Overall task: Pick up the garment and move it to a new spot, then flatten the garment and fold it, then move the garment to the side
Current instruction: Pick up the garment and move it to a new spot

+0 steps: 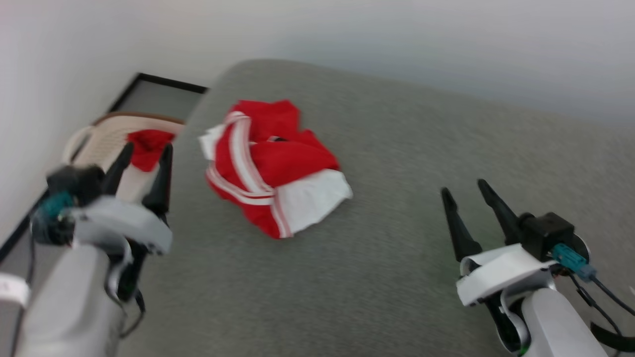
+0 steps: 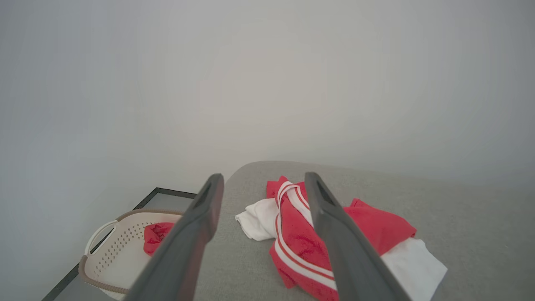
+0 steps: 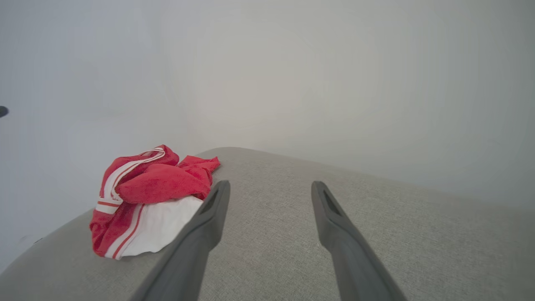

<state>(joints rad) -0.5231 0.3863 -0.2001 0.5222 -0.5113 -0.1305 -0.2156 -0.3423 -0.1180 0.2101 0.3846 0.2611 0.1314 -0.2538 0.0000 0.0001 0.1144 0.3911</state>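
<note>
Garment [image 1: 270, 166] red, white sleeves, striped trim; surface [image 1: 397, 148] grey.

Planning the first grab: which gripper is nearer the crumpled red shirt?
Left. The left gripper is just left of the garment; the right gripper is farther off on its right. Both are open.

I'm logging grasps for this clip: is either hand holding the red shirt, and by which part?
Nothing is held. The left hand and the right hand are both open and empty, apart from the garment, which lies crumpled on the grey surface.
</note>
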